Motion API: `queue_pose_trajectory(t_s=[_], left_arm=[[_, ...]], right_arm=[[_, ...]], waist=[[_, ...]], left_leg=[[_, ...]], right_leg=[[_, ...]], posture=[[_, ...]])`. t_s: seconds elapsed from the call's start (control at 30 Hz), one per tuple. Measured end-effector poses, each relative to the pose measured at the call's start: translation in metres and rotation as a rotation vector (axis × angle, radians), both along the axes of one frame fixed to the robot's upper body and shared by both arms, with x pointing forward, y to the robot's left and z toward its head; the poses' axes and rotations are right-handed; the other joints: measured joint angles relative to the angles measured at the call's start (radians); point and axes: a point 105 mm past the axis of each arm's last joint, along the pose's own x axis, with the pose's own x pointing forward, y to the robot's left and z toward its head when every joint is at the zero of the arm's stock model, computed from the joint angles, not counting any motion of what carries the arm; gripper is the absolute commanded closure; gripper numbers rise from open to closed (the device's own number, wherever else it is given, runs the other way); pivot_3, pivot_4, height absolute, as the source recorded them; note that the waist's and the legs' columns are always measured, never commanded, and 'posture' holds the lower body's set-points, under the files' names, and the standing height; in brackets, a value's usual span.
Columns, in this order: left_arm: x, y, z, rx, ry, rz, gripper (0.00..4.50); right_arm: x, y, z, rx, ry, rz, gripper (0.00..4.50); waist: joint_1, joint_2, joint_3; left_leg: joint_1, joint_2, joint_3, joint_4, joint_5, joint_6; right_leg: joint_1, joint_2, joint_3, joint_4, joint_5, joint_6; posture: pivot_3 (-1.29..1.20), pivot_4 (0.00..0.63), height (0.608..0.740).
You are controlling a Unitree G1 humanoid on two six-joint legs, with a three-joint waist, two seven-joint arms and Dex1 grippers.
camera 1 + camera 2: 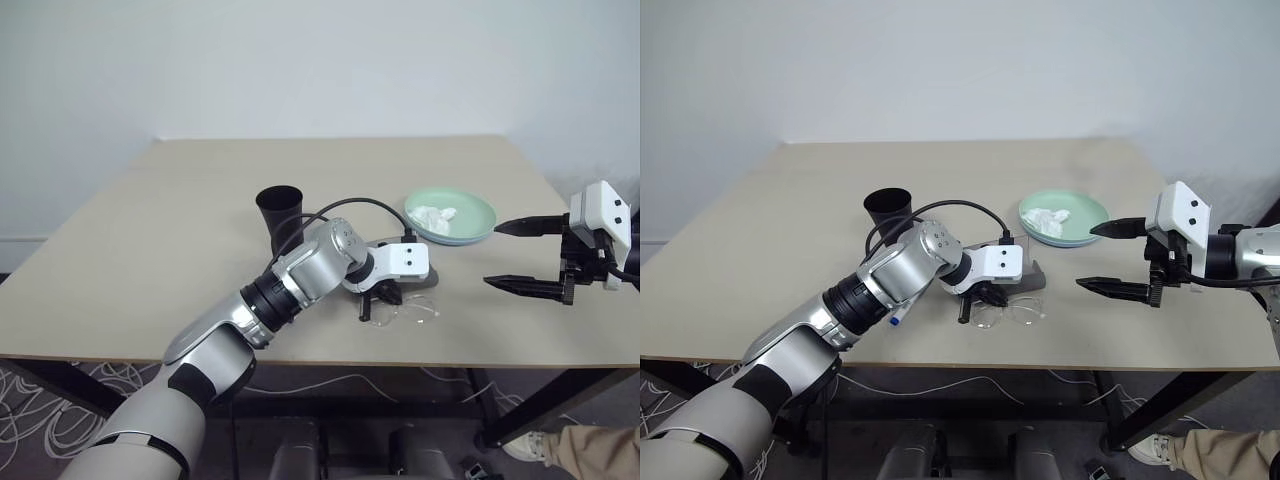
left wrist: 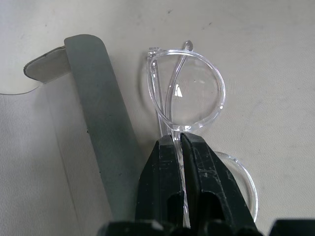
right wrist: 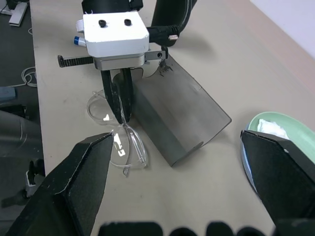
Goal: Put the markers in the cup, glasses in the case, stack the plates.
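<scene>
Glasses (image 2: 189, 96), clear-framed, lie on the tan table (image 1: 150, 250) just beside the grey case (image 2: 106, 137), near the front edge. Left gripper (image 2: 178, 142) points down at them, fingers pressed together on the frame at the bridge between the two lenses; the glasses rest on the tabletop. Case lies open, its translucent lid flap (image 3: 189, 105) spread flat on the table. Black cup (image 1: 279, 215) stands upright behind the left arm, further back on the table. Mint green plate (image 1: 455, 215) sits to the right of the case, apart from it, with crumpled white tissue (image 1: 434, 216) in it. Blue-capped marker (image 1: 898, 317) peeks out from under the left forearm. Right gripper (image 1: 525, 258) hovers above the table's right side, fingers wide apart, holding nothing.
</scene>
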Motion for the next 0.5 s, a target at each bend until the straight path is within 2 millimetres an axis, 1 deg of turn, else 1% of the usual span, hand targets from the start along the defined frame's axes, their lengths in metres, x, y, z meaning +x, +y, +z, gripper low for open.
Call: queue_pose_trajectory(t_s=[0.13, 0.2, 0.27, 0.4, 0.47, 0.5], left_arm=[[0.003, 0.001, 0.006, -0.028, 0.008, 0.016, 4.48], [0.006, 0.002, 0.013, -0.056, 0.021, 0.025, 4.48], [0.010, 0.001, 0.026, -0.093, 0.031, 0.043, 4.48], [0.029, 0.002, 0.071, -0.192, -0.005, 0.089, 4.48], [0.042, 0.006, 0.080, -0.219, -0.036, 0.128, 4.48], [0.049, 0.009, 0.081, -0.226, -0.049, 0.152, 4.48]], right_arm=[[0.003, 0.000, 0.001, 0.001, -0.006, 0.004, 0.00], [0.003, 0.000, -0.001, 0.002, 0.002, 0.003, 0.00], [0.005, -0.001, -0.001, 0.003, 0.004, 0.002, 0.00], [0.007, 0.002, 0.005, 0.001, -0.022, 0.016, 0.00], [0.008, 0.003, 0.005, 0.001, -0.022, 0.018, 0.00], [0.009, 0.002, 0.004, 0.002, -0.016, 0.017, 0.00]], waist=[[0.001, 0.000, 0.000], [0.001, 0.000, 0.000], [0.001, 0.000, 0.000], [0.001, 0.000, 0.000], [0.001, 0.000, 0.000], [0.001, 0.000, 0.000]], left_leg=[[0.000, 0.000, -0.001, 0.000, 0.000, 0.000], [-0.001, 0.000, 0.000, 0.000, 0.000, 0.000], [-0.002, 0.000, 0.000, 0.000, 0.000, -0.001], [-0.001, 0.000, 0.000, 0.000, 0.001, -0.001], [0.000, 0.000, -0.001, 0.000, 0.001, -0.001], [0.000, 0.000, 0.000, 0.000, 0.001, -0.001]], right_leg=[[0.000, 0.000, -0.001, 0.000, 0.000, 0.000], [-0.001, 0.000, -0.001, 0.000, 0.000, -0.001], [-0.002, 0.000, -0.001, 0.000, 0.000, -0.001], [-0.001, 0.000, 0.000, -0.001, 0.000, -0.001], [0.000, 0.000, -0.001, -0.001, 0.000, -0.001], [0.000, 0.000, 0.000, -0.001, 0.000, -0.001]], posture=[[0.00, 0.000, 0.612], [0.00, 0.000, 0.612], [0.00, 0.000, 0.612], [0.00, 0.000, 0.612], [0.00, 0.000, 0.612], [0.00, 0.000, 0.612]])
